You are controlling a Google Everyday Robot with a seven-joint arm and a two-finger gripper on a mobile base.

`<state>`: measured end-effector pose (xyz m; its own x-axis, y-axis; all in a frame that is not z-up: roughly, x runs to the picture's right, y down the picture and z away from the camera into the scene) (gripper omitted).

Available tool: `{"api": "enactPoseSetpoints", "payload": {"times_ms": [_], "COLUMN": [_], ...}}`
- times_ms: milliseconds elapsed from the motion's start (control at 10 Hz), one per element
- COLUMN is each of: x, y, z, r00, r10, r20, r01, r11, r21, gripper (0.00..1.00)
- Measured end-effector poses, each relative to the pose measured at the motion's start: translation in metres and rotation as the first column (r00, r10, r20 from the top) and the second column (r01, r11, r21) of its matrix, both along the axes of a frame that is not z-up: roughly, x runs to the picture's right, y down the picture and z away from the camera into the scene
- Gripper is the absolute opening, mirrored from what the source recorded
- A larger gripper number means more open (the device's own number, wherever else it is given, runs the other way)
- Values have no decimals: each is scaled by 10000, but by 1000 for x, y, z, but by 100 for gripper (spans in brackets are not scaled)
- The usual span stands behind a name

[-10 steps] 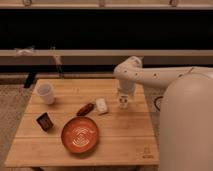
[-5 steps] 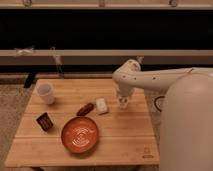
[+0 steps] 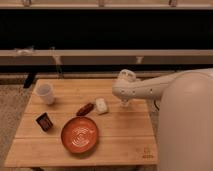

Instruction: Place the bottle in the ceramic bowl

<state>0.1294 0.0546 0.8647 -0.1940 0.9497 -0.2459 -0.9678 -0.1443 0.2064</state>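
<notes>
The ceramic bowl [image 3: 79, 134] is orange-brown with a pale swirl inside and stands on the wooden table [image 3: 125, 135] at front centre. My gripper [image 3: 124, 103] hangs under the white arm [image 3: 145, 89] over the table's right middle, to the right of and behind the bowl. The arm's wrist covers most of it. I cannot make out the bottle. A small white rounded block [image 3: 101, 105] lies just left of the gripper.
A white cup [image 3: 46, 93] stands at the table's back left. A dark small packet [image 3: 44, 121] lies at the left front. A reddish-brown oblong thing [image 3: 85, 109] lies behind the bowl. A dark shelf and rail run behind the table.
The arm and gripper have sunk slightly toward the table. The things on the table have not moved.
</notes>
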Motion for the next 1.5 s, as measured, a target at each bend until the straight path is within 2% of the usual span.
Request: {"api": "enactPoseSetpoints", "payload": {"times_ms": [100, 200, 300, 400, 500, 600, 800, 900, 1100, 1200, 1300, 1500], "x": [-6, -29, -35, -50, -56, -84, -110, -131, -159, -174, -189, -207], "y": [-9, 11, -1, -10, -13, -23, -30, -32, -26, -19, -9, 9], "z": [-10, -24, -32, -47, -64, -96, -132, -153, -179, -185, -193, -203], "r00": [9990, 9928, 9916, 9878, 9849, 9728, 9560, 9400, 9092, 8912, 8694, 8383], "r10": [312, -41, -196, -361, -354, -668, -965, -1204, -1406, -1503, -1537, -1599], "r20": [321, 1197, 1275, 1513, 1692, 2220, 2772, 3192, 3919, 4280, 4695, 5212], "r01": [-283, 253, 355, 500, 487, 790, 1058, 1274, 1501, 1676, 1853, 2277], "r11": [9957, 9839, 9916, 9948, 9960, 9958, 9942, 9918, 9886, 9859, 9824, 9713], "r21": [-878, -1767, -1242, -889, -751, -464, -189, -12, 64, -26, -215, -683], "gripper": [13, 3, 0, 0, 0, 0, 0, 0, 0, 0, 0, 0]}}
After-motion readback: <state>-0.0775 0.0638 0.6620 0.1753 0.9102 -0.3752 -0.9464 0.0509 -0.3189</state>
